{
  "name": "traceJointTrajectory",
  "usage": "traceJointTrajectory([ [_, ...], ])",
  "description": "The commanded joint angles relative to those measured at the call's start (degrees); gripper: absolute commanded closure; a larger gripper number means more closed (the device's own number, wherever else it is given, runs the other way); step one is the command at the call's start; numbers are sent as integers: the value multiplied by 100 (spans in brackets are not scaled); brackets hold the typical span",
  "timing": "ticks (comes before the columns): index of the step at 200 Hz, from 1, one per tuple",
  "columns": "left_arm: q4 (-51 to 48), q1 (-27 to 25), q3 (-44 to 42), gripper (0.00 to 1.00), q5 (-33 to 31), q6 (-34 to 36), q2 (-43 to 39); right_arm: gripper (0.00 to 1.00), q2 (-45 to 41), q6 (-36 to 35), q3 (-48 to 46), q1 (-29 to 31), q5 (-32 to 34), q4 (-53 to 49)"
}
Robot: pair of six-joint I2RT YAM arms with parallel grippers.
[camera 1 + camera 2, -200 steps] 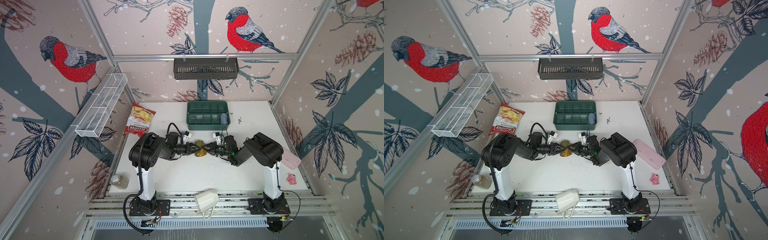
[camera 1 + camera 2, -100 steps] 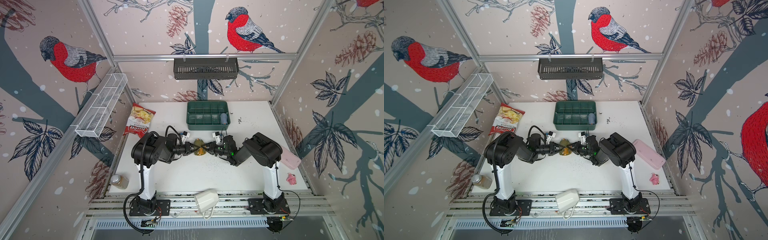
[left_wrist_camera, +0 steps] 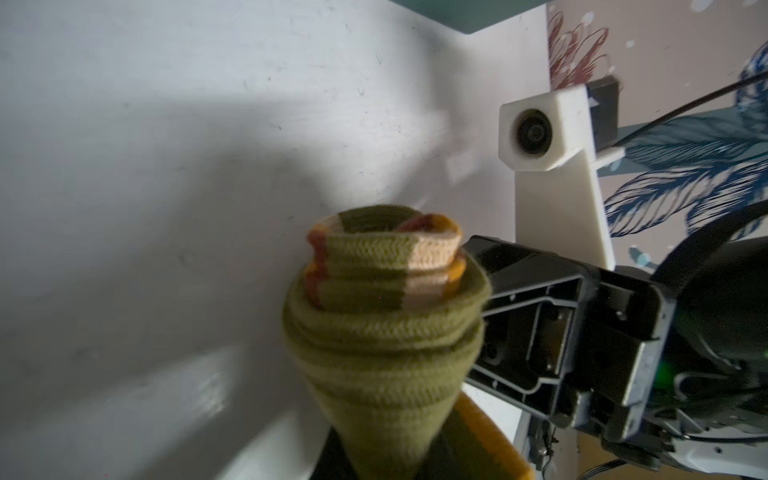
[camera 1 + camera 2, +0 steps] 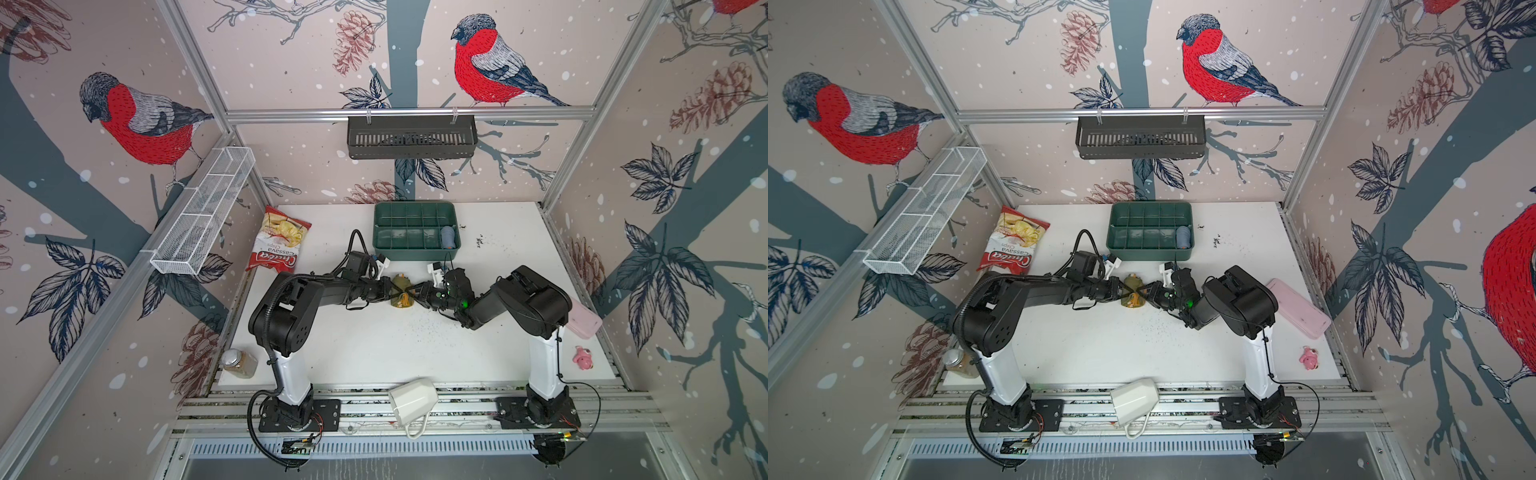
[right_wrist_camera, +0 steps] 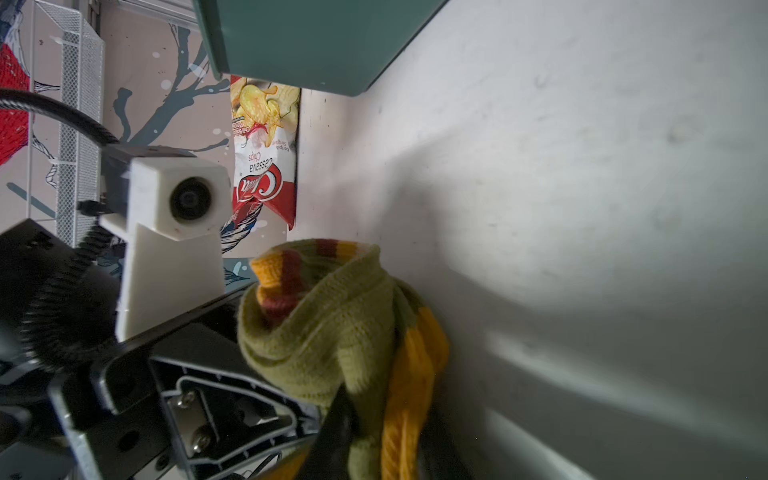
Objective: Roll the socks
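The socks (image 4: 402, 293) (image 4: 1133, 293) form an olive-green roll with orange and striped cuff ends, at mid-table between both arms. My left gripper (image 4: 388, 291) (image 4: 1119, 291) is at the roll's left side. In the left wrist view the socks (image 3: 382, 332) taper down into the left gripper (image 3: 386, 457), which is shut on the cloth. My right gripper (image 4: 417, 291) (image 4: 1149, 291) meets the roll from the right. In the right wrist view the socks (image 5: 328, 332) hang bunched, and the right gripper (image 5: 386, 449) pinches green and orange cloth.
A green compartment tray (image 4: 415, 254) stands just behind the grippers, with a blue-grey sock roll (image 4: 447, 236) inside. A chips bag (image 4: 278, 241) lies at back left. A jar (image 4: 239, 363), white mug (image 4: 413, 401), pink case (image 4: 584, 322) and pink toy (image 4: 582, 358) line the edges.
My left gripper has moved in and closed on the left side of the sock roll. The roll and the right arm have stayed almost in place.
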Motion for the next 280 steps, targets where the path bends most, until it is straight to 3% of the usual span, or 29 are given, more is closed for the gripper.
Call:
traceJointTrajectory([
  [1, -1284, -107, 446, 100, -593, 1069, -67, 66, -96, -312, -27, 21, -247, -755],
  [31, -2060, -249, 863, 100, -1105, 1394, 50, 51, -350, -423, -246, -132, -217, -841],
  [56, -2570, -374, 1172, 100, -1567, 1555, 109, 50, -831, -668, -592, -430, -144, -1101],
  [103, -3464, -647, 1880, 100, -2472, 1762, 359, 49, -1787, -1591, -661, -711, 300, -2525],
  [120, -3713, -787, 2126, 100, -2732, 1784, 482, 55, -1952, -1689, -601, -621, 281, -2642],
  [156, -4066, -1056, 2526, 100, -3099, 1789, 736, 82, -1750, -1771, -156, -332, 101, -2751],
  [188, -4353, -1182, 2797, 100, -3329, 1824, 841, 82, -1585, -1646, 34, -157, -45, -2462],
  [280, -4370, -1215, 2764, 100, -3180, 1919, 850, 81, -1311, -1566, 347, -148, 39, -2179],
])
